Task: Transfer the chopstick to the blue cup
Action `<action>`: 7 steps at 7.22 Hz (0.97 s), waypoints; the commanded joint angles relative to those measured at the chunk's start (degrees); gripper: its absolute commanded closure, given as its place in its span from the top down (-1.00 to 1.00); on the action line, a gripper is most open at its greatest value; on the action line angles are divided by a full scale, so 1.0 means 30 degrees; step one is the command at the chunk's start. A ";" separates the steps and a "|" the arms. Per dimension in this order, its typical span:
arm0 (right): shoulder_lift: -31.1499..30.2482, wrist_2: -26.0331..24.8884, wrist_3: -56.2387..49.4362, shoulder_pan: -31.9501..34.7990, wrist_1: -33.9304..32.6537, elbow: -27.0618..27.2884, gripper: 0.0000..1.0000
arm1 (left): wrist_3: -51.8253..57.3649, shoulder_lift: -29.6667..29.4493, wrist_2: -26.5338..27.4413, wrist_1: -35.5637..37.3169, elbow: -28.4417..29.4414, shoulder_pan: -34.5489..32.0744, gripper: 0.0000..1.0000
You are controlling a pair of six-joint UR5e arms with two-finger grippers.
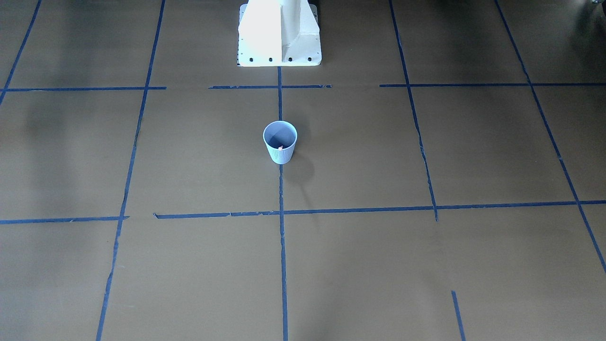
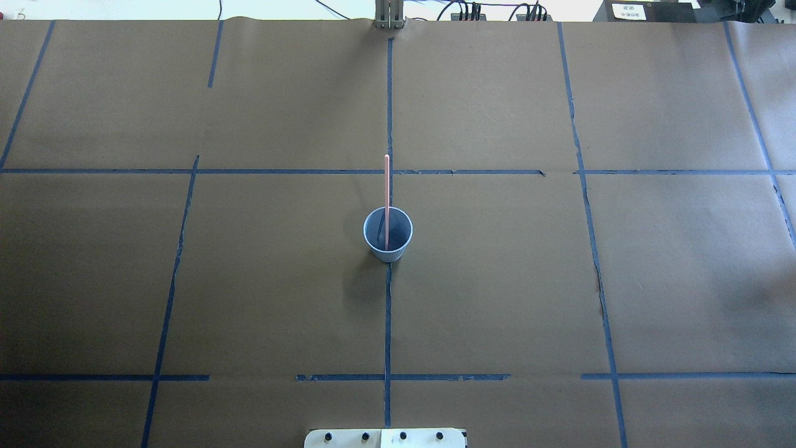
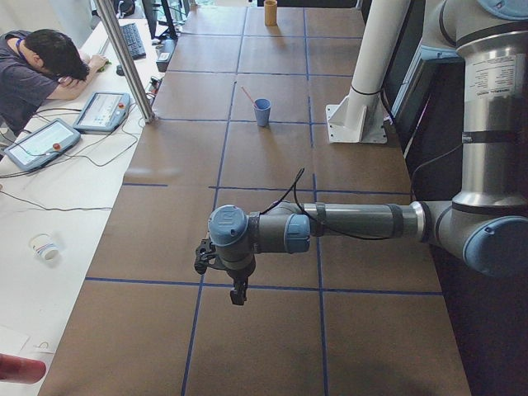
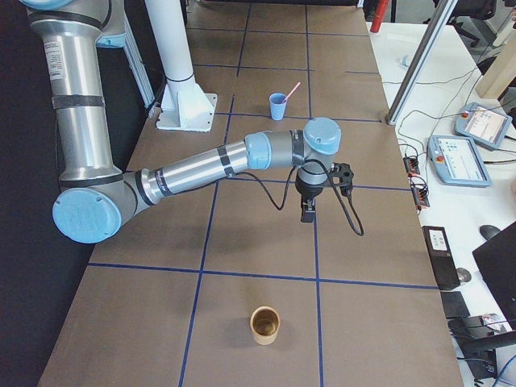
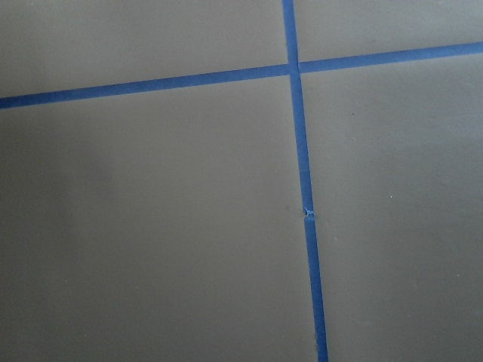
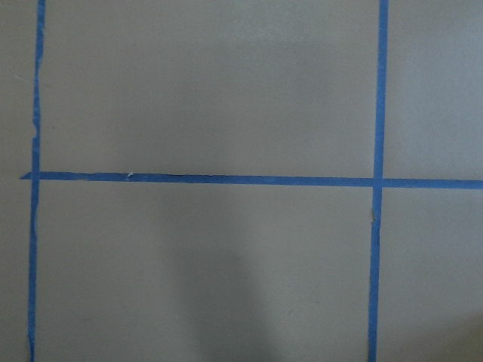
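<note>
The blue cup [image 2: 387,233] stands upright at the middle of the table, also seen in the front view [image 1: 280,142] and both side views [image 3: 261,111] [image 4: 278,106]. One pinkish-red chopstick [image 2: 386,193] stands in it, leaning away from the robot over the rim; its end [image 1: 280,148] shows inside the cup. My left gripper [image 3: 238,290] hangs over the table's left end, far from the cup. My right gripper [image 4: 307,211] hangs over the right part, also apart from it. Both show only in side views, so I cannot tell whether they are open or shut.
A brown cup [image 4: 264,324] stands near the table's right end. The robot's white base [image 1: 279,33] sits at the table's edge. A person [image 3: 33,70] leans on a side desk with teach pendants [image 3: 101,111] and cables. Blue tape lines grid the brown tabletop.
</note>
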 commanded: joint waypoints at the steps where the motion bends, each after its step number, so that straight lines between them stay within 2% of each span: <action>1: -0.1573 -0.0027 -0.1584 0.0804 0.2282 -0.1185 1.00 | -0.0031 -0.0094 0.0007 -0.0026 0.0079 0.0013 1.00; 3: -0.2045 -0.0144 -0.2026 0.1712 0.2374 -0.1687 1.00 | -0.0031 -0.0182 -0.0023 -0.0026 0.0049 0.0013 1.00; 5: -0.3273 -0.0262 -0.2085 0.1717 0.2925 -0.2125 1.00 | -0.0060 -0.0241 -0.0052 -0.0026 -0.0008 0.0013 1.00; 7: -0.3306 -0.0233 -0.1911 0.1717 0.3165 -0.2272 1.00 | -0.0031 -0.0212 -0.0140 -0.0026 0.0049 0.0013 1.00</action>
